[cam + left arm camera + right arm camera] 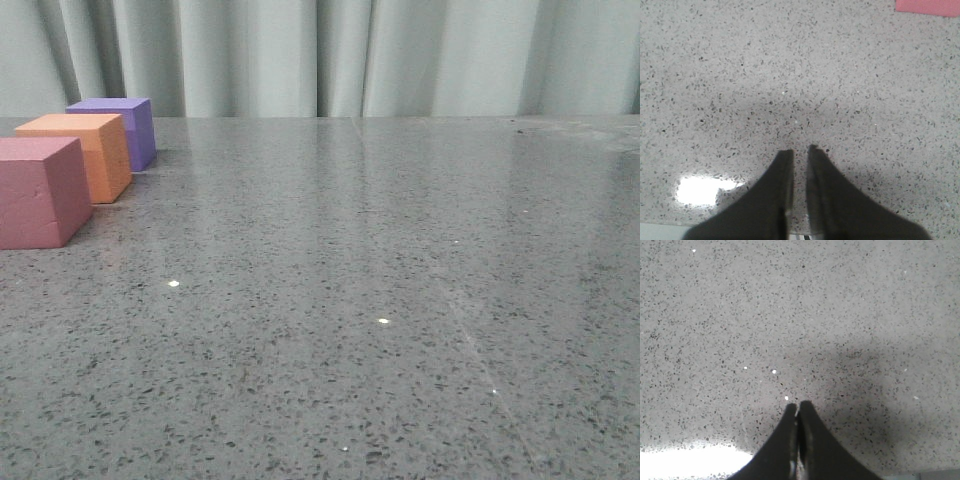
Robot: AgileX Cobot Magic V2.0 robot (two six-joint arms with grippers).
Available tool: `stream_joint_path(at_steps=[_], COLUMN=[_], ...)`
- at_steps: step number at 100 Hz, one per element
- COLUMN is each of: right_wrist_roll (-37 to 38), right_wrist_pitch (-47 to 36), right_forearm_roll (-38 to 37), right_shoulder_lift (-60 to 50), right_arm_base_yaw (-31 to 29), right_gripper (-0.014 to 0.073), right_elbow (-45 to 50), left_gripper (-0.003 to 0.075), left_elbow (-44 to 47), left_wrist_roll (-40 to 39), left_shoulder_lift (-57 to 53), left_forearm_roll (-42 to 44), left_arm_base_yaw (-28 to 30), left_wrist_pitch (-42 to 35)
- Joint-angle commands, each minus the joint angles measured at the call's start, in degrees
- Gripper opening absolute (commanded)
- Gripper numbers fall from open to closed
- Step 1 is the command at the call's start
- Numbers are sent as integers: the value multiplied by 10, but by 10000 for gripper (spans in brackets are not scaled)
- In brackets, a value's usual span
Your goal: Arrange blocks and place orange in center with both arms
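Inspector: Orange cube (pixel 75 155) located at the far left of the table (pixel 380 300), second in a row of three running away from the camera. Pink-red cube (pixel 38 190) stands nearest, purple cube (pixel 118 128) farthest. Orange appears to touch or nearly touch both neighbours; gaps cannot be confirmed from the front view.

Clerk: Handling assessment?

Inspector: Matte foam by the look of it, so judged light, soft and slightly compressible, with a surface that should not slip. Recommend a hold across two opposite vertical faces, at mid-height, with modest pressure. The faces toward the neighbours look blocked; the two free side faces are the likely purchase.

Clerk: Count?

Inspector: Three cubes, one of each colour. Two grippers. One table, one curtain (pixel 330 55) behind it.

Clerk: Tool condition?

Inspector: Left gripper (pixel 800 149) has its fingers nearly together, a thin gap at the tips, holding nothing, above bare table; a pink-red corner shows at the edge of its view, well apart from the tips. Right gripper (pixel 796 404) has fingers pressed together, also empty, over bare table with no cube in sight. Neither arm appears in the front view.
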Motion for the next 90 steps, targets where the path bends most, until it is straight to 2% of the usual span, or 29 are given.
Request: stream_joint_path(at_steps=[1, 83, 90], right_wrist_roll=[-5, -5, -5], right_wrist_pitch=[-25, -25, -25], right_forearm_roll=[-13, -13, -13], right_shoulder_lift=[-1, -1, -1], right_arm_base_yaw=[-2, -2, -2], right_gripper=[-67, -67, -67], right_elbow=[-13, -13, -13], left_gripper=[-19, -19, -19], left_elbow=[-14, -13, -12], left_wrist_roll=[-3, -1, 3], left_shoulder_lift=[1, 1, 0], left_forearm_roll=[5, 16, 26], left_arm_base_yaw=[0, 0, 2], left_wrist_pitch=[-30, -32, -56])
